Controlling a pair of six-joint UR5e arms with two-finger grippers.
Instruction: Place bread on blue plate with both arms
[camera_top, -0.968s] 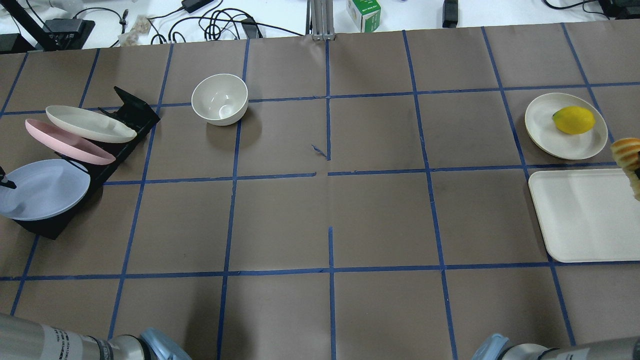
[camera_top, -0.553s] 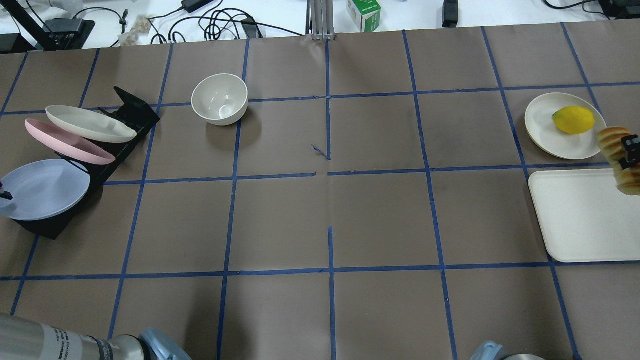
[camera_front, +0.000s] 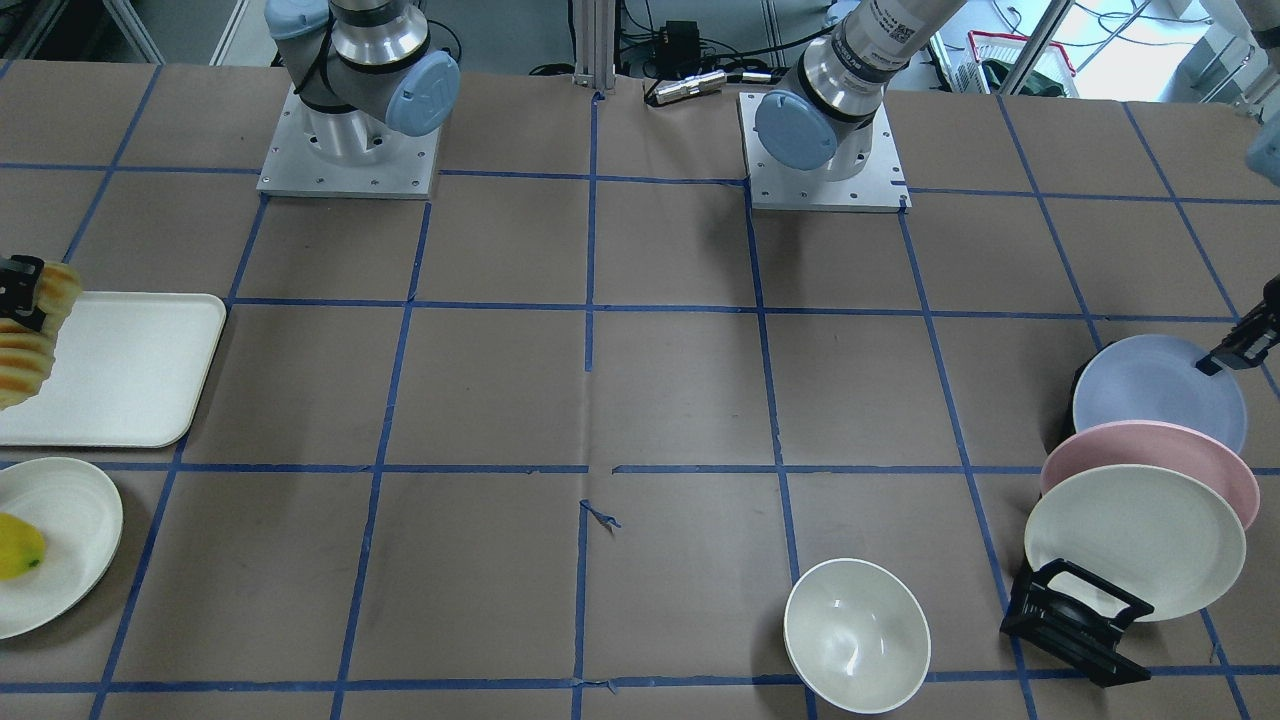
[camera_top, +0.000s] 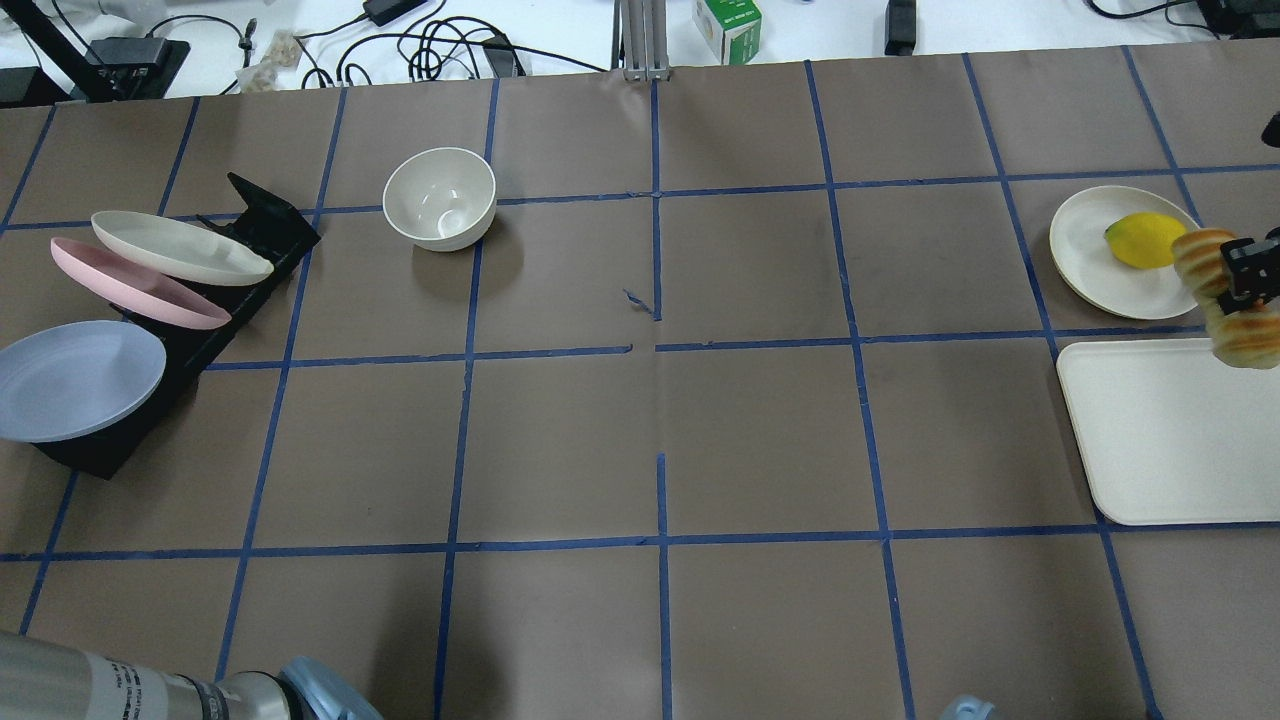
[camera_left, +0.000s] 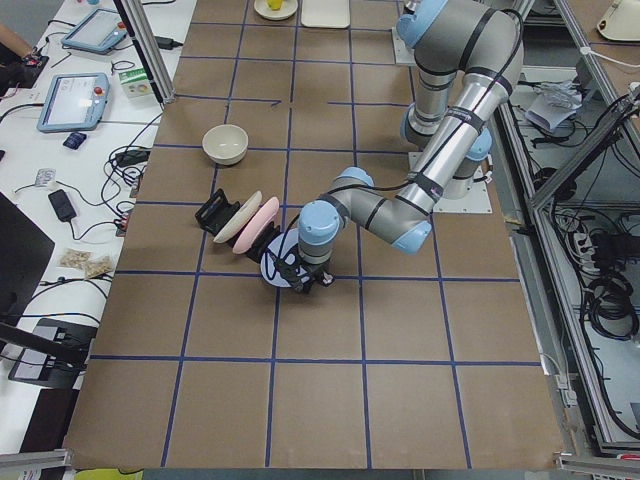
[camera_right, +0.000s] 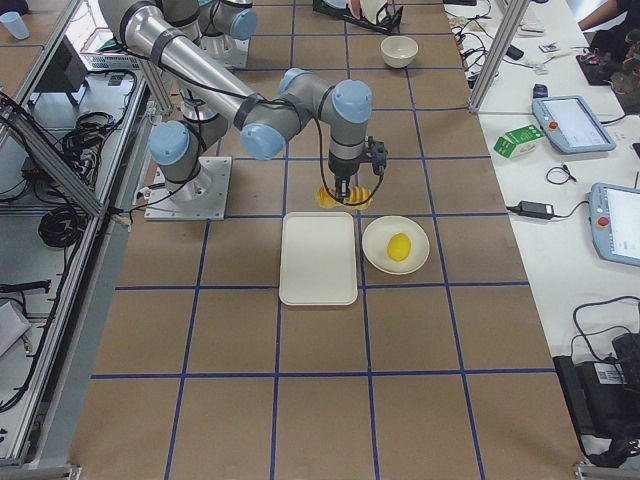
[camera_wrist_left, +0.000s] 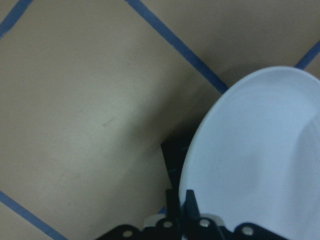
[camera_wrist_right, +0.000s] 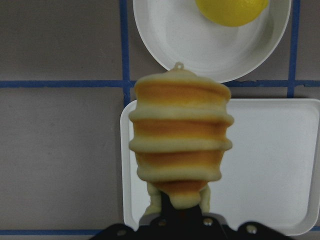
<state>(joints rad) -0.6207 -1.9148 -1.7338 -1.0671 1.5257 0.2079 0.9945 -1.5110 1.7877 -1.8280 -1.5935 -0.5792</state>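
The bread (camera_top: 1205, 265), a pale-yellow loaf with orange-brown ridges, hangs in my right gripper (camera_top: 1247, 277), which is shut on it. It is above the table at the far left corner of the white tray (camera_top: 1160, 440) and also shows in the right wrist view (camera_wrist_right: 180, 135) and the front view (camera_front: 28, 350). The blue plate (camera_top: 80, 380) leans at the front of a black rack. My left gripper (camera_front: 1218, 360) is shut on the plate's rim; the left wrist view shows the plate (camera_wrist_left: 260, 150) with the fingers (camera_wrist_left: 190, 200) pinching its edge.
A pink plate (camera_top: 140, 285) and a cream plate (camera_top: 180, 248) lean in the black rack (camera_top: 260, 225) behind the blue plate. A white bowl (camera_top: 440, 198) stands at the back left. A cream plate (camera_top: 1085, 255) holds a yellow fruit (camera_top: 1140, 242) beside the tray.
My right gripper has carried the bread further into the overhead view, leftward and toward the fruit plate. The blue plate has shifted slightly left, and the left fingertip has left the overhead view.
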